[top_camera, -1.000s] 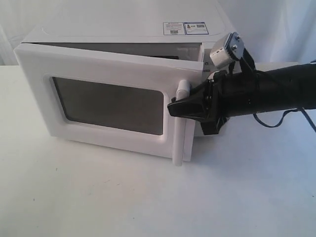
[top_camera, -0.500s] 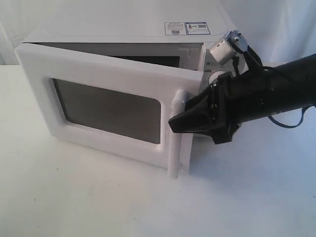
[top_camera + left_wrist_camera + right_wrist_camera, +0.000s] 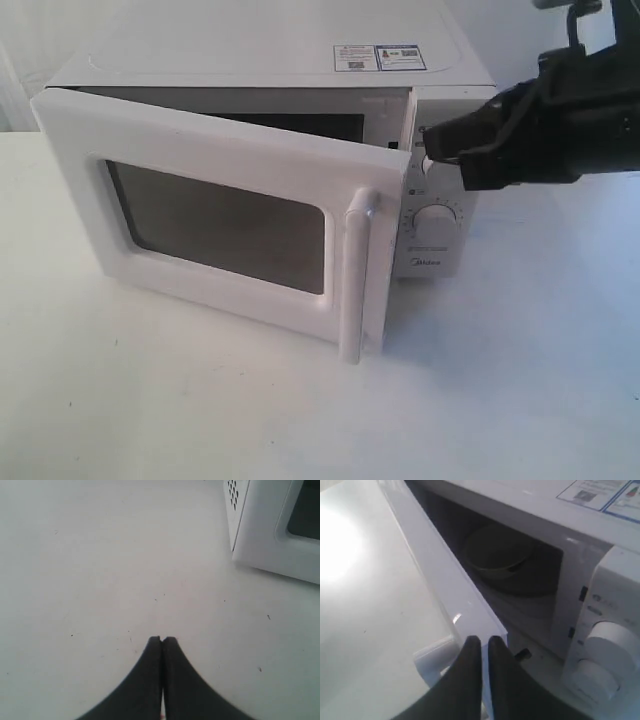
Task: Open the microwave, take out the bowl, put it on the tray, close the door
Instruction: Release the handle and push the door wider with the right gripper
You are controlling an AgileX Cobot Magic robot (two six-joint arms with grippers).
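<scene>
**Door ajar; bowl not yet reached**

The left gripper (image 3: 162,639) is held closed above the bare white tabletop (image 3: 75,555), gripping nothing. On the white boxy microwave (image 3: 250,50), the white windowed door (image 3: 220,150) is found partly open, its vertical bar handle (image 3: 355,275) free. The small glossy cream-beige bowl (image 3: 497,552) is seen inside the dark cavity, on its floor. It is judged light, rigid, breakable and slippery; a pinch at the rim, one finger inside, is advised. The right gripper (image 3: 432,145) is closed on nothing, near the knob panel (image 3: 435,220).

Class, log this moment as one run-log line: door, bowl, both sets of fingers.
door ajar | bowl inside microwave | right fingers shut, empty, by knob panel | left fingers shut, empty, above table
</scene>
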